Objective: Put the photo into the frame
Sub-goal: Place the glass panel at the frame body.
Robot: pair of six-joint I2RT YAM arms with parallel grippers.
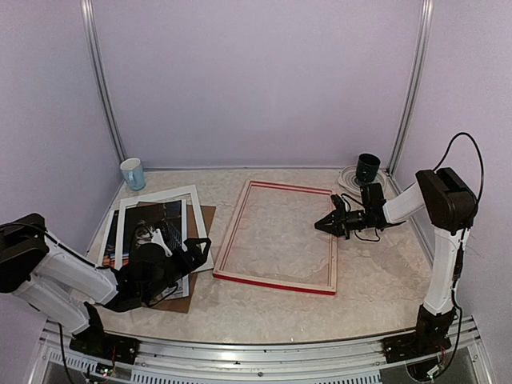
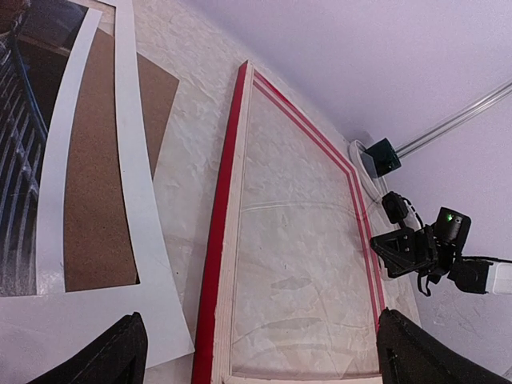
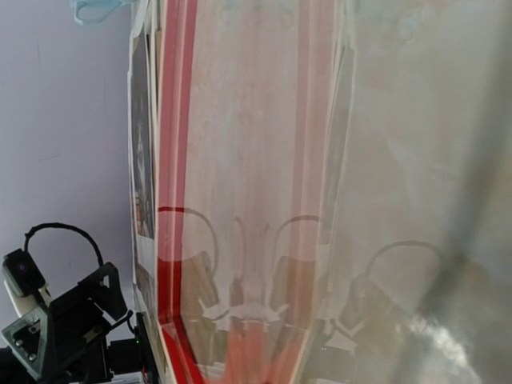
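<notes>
The red frame (image 1: 276, 280) lies flat in the middle of the table, pale wood back up; it also shows in the left wrist view (image 2: 214, 240). The photo (image 1: 152, 228) lies at the left under a white mat, seen dark at the edge of the left wrist view (image 2: 16, 160). My left gripper (image 1: 196, 250) is open and empty, low over the mat's right side, fingers (image 2: 120, 352) wide apart. My right gripper (image 1: 322, 226) sits at the frame's right rail and looks closed; its wrist view shows only blurred rail (image 3: 172, 160) and reflections.
The white mat (image 1: 194, 196) and a brown backing board (image 1: 206, 220) lie with the photo at the left. A light blue cup (image 1: 133, 173) stands at the back left. A dark green cup (image 1: 368, 167) stands at the back right.
</notes>
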